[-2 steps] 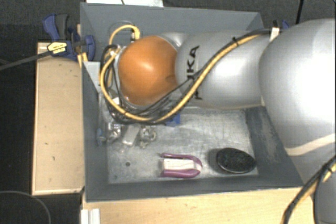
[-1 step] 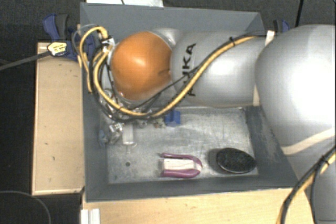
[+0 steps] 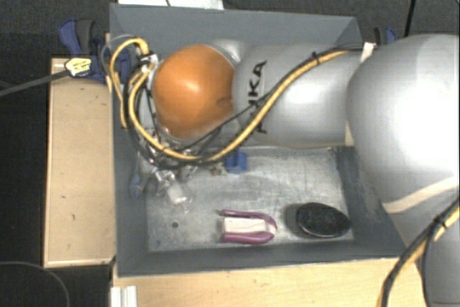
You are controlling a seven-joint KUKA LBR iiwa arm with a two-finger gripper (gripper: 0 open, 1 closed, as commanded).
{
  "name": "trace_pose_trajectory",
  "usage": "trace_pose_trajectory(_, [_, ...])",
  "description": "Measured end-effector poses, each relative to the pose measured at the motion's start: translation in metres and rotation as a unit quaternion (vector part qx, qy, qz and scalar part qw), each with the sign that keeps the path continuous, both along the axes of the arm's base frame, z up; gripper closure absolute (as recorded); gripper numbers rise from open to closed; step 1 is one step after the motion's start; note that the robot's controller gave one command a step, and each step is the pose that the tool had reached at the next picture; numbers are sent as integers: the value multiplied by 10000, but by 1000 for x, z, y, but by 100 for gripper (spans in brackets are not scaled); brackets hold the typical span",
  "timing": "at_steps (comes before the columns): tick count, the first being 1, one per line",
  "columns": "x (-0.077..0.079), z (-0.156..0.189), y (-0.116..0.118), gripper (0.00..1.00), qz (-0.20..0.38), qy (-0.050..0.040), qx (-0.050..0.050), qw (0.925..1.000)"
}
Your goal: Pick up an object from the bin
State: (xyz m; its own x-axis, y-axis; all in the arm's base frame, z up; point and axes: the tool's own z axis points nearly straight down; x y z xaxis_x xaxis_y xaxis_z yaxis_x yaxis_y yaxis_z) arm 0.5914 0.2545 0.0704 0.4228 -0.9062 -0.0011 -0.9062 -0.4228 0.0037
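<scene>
The big silver arm (image 3: 309,93) reaches into the grey bin (image 3: 230,21) from 3 o'clock. It has a round orange cover (image 3: 192,90) near its end. Under that cover, the gripper (image 3: 164,180) hangs low over the bin floor, on the 9 o'clock side. It is mixed up with wires and shadow, so I cannot tell if it is spread wide or squeezed together. I see nothing held in it.

The nearest thing is a small clear shiny thing (image 3: 178,195). It lies just beside the gripper, at about 5 o'clock from it. I cannot tell if they touch.

A small blue thing (image 3: 236,162) lies near, at 2 o'clock from the gripper.

A purple and pink thing (image 3: 246,226) lies farther off, at 4 o'clock. It is long, and its long way runs from 9 to 3.

A black oval thing (image 3: 320,220) is the farthest, also toward 4 o'clock, well apart from the gripper.

I think the clear thing is the easy pick, because the gripper only needs a tiny move toward 5 o'clock.
</scene>
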Motion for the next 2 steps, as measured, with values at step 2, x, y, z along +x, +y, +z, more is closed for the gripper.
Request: trace_pose_trajectory(2, [2, 123, 2, 100, -80, -62, 34, 9999])
